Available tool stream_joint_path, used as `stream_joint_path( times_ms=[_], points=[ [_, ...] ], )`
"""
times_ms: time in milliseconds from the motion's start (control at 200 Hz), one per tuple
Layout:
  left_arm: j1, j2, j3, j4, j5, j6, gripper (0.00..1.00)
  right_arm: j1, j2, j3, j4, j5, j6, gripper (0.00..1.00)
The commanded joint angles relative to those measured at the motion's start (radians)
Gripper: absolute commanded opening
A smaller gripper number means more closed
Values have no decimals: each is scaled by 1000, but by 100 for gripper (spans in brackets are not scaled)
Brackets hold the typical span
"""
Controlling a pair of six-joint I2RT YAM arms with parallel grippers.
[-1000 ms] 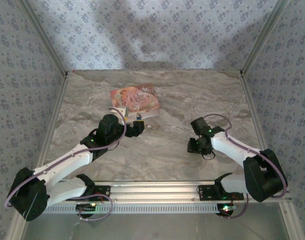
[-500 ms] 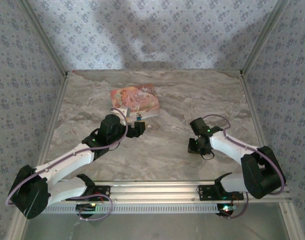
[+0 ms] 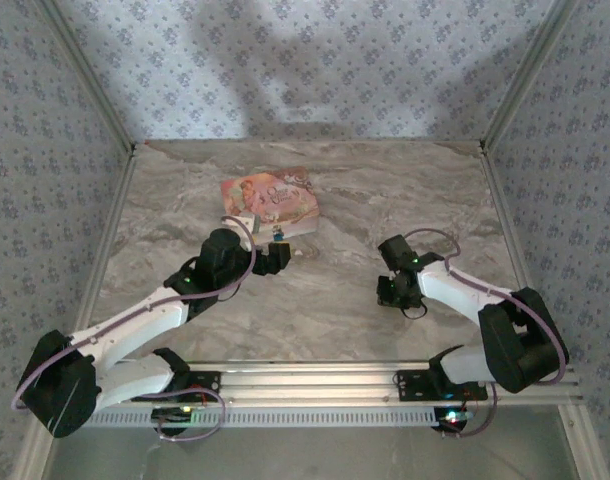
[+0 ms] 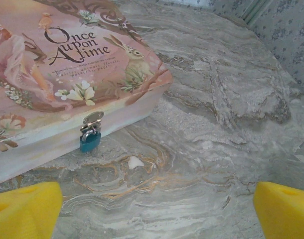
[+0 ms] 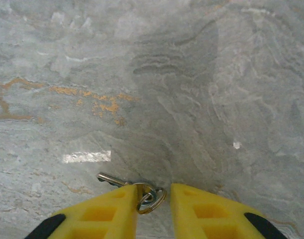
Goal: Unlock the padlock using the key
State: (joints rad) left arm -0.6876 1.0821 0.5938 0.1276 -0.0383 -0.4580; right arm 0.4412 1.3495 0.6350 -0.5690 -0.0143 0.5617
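The padlock (image 4: 89, 141) is a tiny blue lock hanging from the metal hasp on the front of the pink picture box (image 4: 67, 74). My left gripper (image 4: 157, 199) stands wide open just short of it, with bare table between its yellow fingers. From above, the padlock (image 3: 278, 236) sits just beyond the left gripper (image 3: 275, 255). The key (image 5: 112, 180) lies flat on the marble, a silver blade with a ring. My right gripper (image 5: 153, 191) straddles the ring end, jaws narrow. The left finger touches the key; a small gap stays at the right finger.
The pink box (image 3: 272, 200) lies at the back left of the marble table (image 3: 335, 310). A small white chip (image 4: 135, 162) sits on the table in front of the padlock. Patterned walls close in the table on three sides.
The right gripper's jaws have closed in around the key and its arm has shifted slightly down. The left arm has not moved.
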Motion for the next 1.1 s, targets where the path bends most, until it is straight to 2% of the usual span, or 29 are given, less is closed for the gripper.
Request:
stream_joint_path(
  times_ms=[0,545,710,929,1099],
  points=[
    [-5,2,26,15,-5,-8,98,7,26,-4,16,11,18,23],
    [-6,0,23,27,0,-21,98,6,-28,-44,20,-14,43,0],
    [-6,-7,23,48,25,-40,98,4,-90,-70,72,-54,60,0],
    [-6,-16,36,75,76,-90,98,-2,-241,-107,209,-123,175,0],
    [-19,-2,95,51,142,-113,90,-2,-359,-113,365,-140,252,0]
  ],
)
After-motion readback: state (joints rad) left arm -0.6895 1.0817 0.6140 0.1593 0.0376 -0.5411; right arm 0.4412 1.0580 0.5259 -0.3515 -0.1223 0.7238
